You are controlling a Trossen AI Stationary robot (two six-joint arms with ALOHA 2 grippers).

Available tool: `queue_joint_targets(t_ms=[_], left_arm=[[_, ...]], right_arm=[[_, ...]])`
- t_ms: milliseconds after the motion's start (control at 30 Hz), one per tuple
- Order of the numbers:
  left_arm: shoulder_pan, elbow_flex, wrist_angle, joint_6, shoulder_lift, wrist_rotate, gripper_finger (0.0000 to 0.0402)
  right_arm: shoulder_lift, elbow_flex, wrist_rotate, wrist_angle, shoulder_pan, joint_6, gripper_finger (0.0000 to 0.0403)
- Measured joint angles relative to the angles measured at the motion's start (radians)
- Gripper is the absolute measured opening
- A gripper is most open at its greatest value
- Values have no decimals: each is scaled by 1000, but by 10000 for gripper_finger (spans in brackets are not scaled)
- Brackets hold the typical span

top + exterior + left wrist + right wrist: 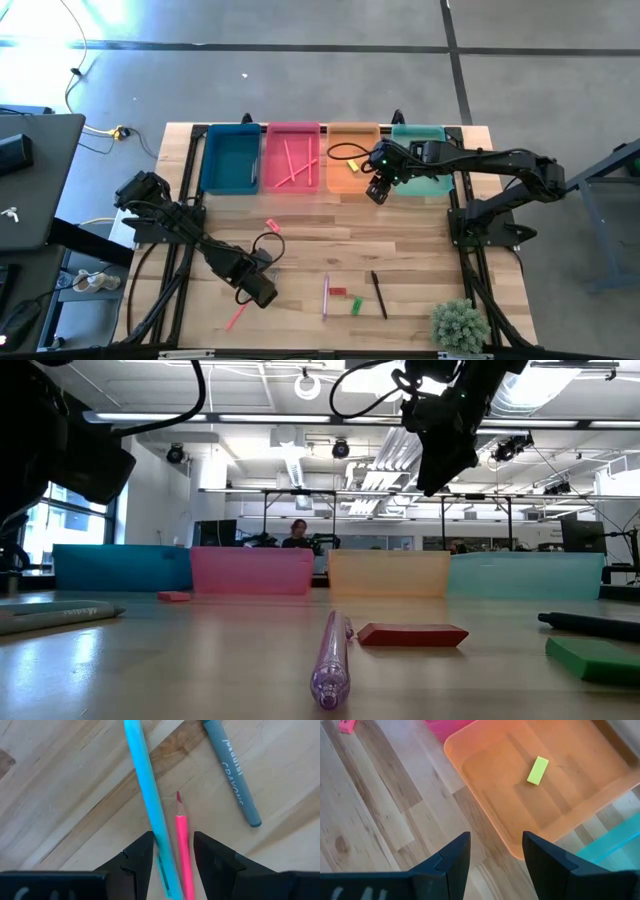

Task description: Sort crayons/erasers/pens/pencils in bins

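My left gripper [172, 855] points straight down over the table's near left [262, 292]. It is open, and its fingers stand on either side of a pink pencil [182, 845] and a teal-blue stick [148, 790] that lie side by side on the wood. A grey crayon [234, 770] lies close by. My right gripper [492, 855] hangs open above the near rim of the orange bin [340, 182], which holds a yellow eraser [537, 770]. The blue bin [230, 160], pink bin [292, 135] and mint bin [425, 182] stand beside it. Pencils [294, 165] lie in the pink bin.
On the near middle of the table lie a purple pen [326, 295], a red eraser [338, 292], a green eraser [356, 305] and a black pen [379, 295]. A pink eraser [272, 226] lies mid-table. A small green plant [460, 325] stands at the near right corner.
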Motion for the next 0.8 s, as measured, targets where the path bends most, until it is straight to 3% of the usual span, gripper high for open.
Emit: queue_joint_targets(t_ms=[200, 500, 800], left_arm=[[0, 0, -4, 0, -3, 3, 131], [0, -1, -134, 0, -40, 8, 131], [0, -1, -92, 0, -40, 11, 131]], right_arm=[[0, 0, 0, 0, 0, 0, 172], [0, 0, 0, -1, 0, 0, 172], [0, 0, 0, -8, 0, 0, 172]])
